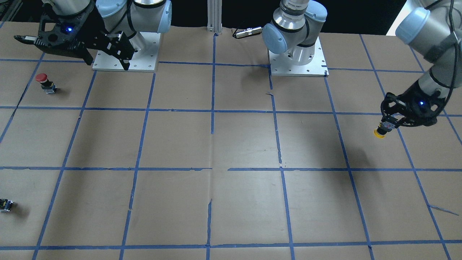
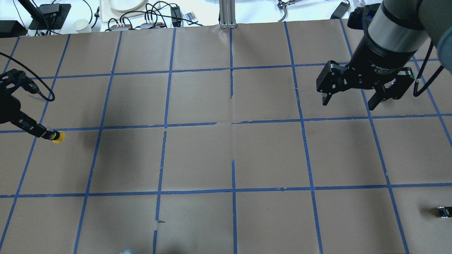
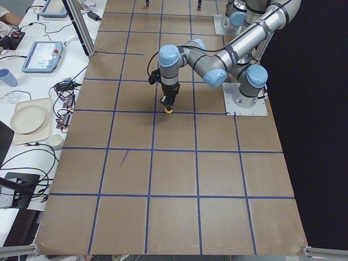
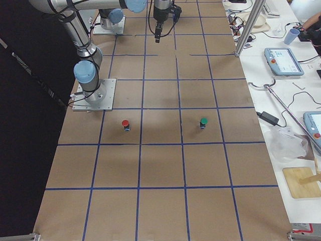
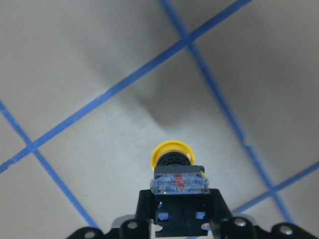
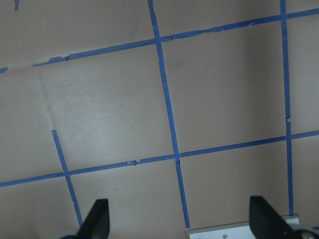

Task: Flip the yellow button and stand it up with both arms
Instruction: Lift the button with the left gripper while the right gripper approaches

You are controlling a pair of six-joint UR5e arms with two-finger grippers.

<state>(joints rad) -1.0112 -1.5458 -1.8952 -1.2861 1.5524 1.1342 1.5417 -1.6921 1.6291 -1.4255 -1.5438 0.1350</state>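
My left gripper (image 1: pixel 389 124) is shut on the black-and-grey body of the yellow button (image 1: pixel 380 133) and holds it above the table, cap pointing away from the fingers and down. The button also shows in the overhead view (image 2: pixel 58 136), the left side view (image 3: pixel 169 110) and the left wrist view (image 5: pixel 172 155). My right gripper (image 2: pixel 348 103) is open and empty, raised high near its own base. Its two fingertips (image 6: pixel 98 215) frame bare paper and the edge of a white base plate.
A red-capped button (image 1: pixel 42 81) stands near the right arm's base plate (image 1: pixel 142 57); it also shows in the right side view (image 4: pixel 125 124). A green-capped button (image 4: pixel 203 122) stands farther out. Its small dark body shows at the front view's left edge.
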